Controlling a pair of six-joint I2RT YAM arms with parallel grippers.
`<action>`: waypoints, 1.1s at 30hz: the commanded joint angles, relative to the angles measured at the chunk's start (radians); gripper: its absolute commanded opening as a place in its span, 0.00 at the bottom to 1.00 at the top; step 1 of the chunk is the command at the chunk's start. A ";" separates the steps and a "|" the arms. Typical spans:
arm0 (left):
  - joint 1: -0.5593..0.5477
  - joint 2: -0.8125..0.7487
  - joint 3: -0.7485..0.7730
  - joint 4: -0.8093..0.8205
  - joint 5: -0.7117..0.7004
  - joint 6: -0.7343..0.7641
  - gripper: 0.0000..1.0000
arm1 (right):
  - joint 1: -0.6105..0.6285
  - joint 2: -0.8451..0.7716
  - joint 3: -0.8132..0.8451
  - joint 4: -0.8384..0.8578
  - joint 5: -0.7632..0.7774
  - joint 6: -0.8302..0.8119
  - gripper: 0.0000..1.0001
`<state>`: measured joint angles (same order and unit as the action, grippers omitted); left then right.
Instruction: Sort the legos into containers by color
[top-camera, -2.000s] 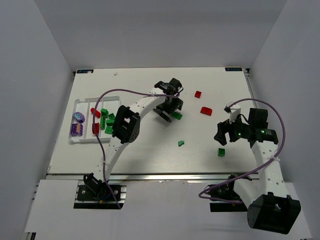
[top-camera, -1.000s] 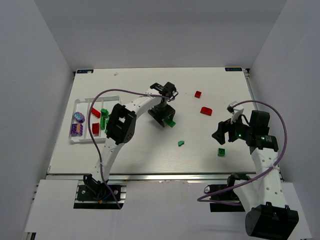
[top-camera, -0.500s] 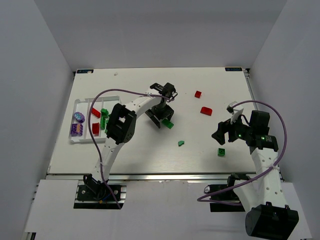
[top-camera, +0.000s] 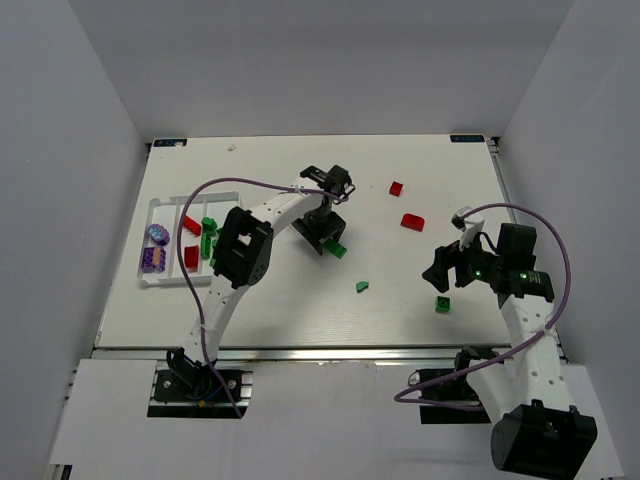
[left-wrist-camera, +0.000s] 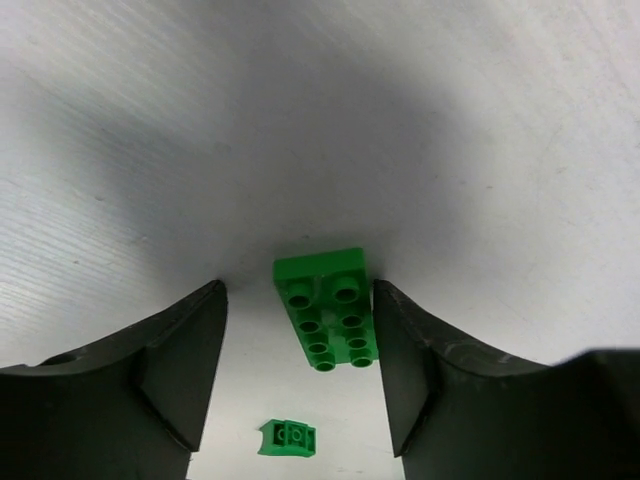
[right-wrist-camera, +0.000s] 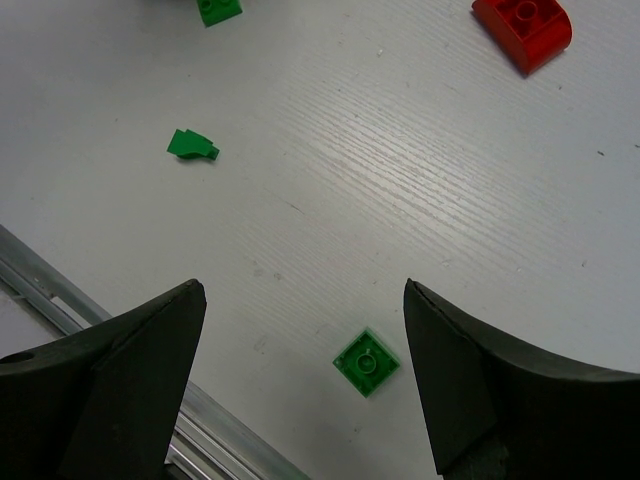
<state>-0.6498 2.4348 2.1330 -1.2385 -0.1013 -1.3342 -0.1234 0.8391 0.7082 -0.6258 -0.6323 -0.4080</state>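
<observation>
Top view: the compartmented white plastic tray (top-camera: 152, 205) sits at 9 o'clock, the left gripper (top-camera: 322, 236) near centre, and the right gripper (top-camera: 438, 272) at 4 o'clock.

Left wrist: the jaws stand apart, flanking a green eight-stud plastic brick (left-wrist-camera: 327, 310).

Right wrist: the jaws stand apart, and a small green square plastic brick (right-wrist-camera: 366, 362) lies between them at 6 o'clock.

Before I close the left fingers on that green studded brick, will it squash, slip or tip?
The green brick looks like rigid moulded plastic, so it probably won't deform. It lies flat, studs up, so tipping seems unlikely. It sits off-centre between the fingers, so it may slide sideways as they close.
</observation>
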 joint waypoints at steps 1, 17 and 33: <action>-0.011 -0.011 -0.069 0.020 -0.026 -0.017 0.69 | -0.002 0.005 -0.001 0.018 -0.021 -0.009 0.85; -0.002 -0.181 -0.145 0.131 -0.103 0.105 0.20 | -0.002 0.012 0.017 -0.023 -0.043 -0.055 0.81; 0.363 -0.635 -0.505 0.159 -0.383 0.618 0.18 | -0.002 0.129 0.109 -0.101 -0.130 -0.095 0.27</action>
<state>-0.3107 1.8153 1.6676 -1.0702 -0.3836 -0.8833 -0.1234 0.9531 0.7666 -0.7048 -0.7254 -0.4835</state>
